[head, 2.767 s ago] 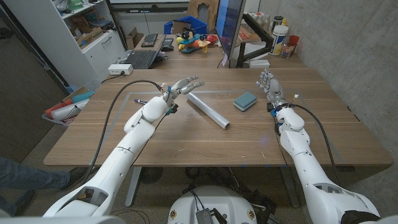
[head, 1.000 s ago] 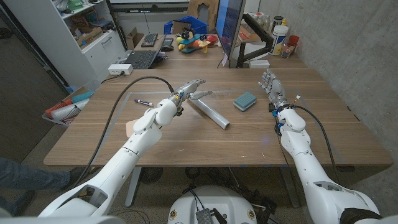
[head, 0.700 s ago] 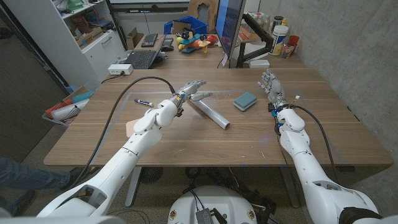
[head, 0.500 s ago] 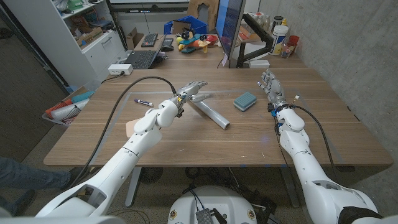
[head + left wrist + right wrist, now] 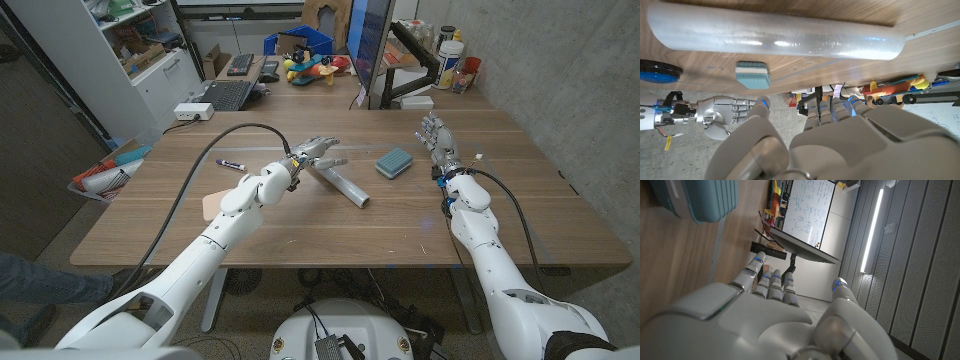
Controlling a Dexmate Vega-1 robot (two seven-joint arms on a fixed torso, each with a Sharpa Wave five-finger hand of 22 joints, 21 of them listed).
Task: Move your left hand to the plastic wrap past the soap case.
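Observation:
The plastic wrap (image 5: pixel 345 186) is a long clear roll lying slantwise at mid-table, and it stretches across the left wrist view (image 5: pixel 775 37). My left hand (image 5: pixel 315 152) is over the roll's far end, fingers spread and holding nothing; I cannot tell whether it touches the roll. Its knuckles show large in its own wrist view (image 5: pixel 840 135). The teal soap case (image 5: pixel 394 161) lies right of the roll and shows beyond it (image 5: pixel 752 75), and again in the right wrist view (image 5: pixel 700 200). My right hand (image 5: pixel 437 140) stands further right, fingers up and apart, empty (image 5: pixel 722 112) (image 5: pixel 765 315).
A purple marker (image 5: pixel 230 163) lies left of my left forearm, and a pale flat pad (image 5: pixel 208 205) lies nearer the front. A monitor (image 5: pixel 368 50), a laptop (image 5: pixel 225 95), toys (image 5: pixel 310 65) and bottles (image 5: pixel 450 60) crowd the back.
My left hand has moved to the right, from near the marker to the far end of the plastic wrap. The right arm, roll and soap case are where they were.

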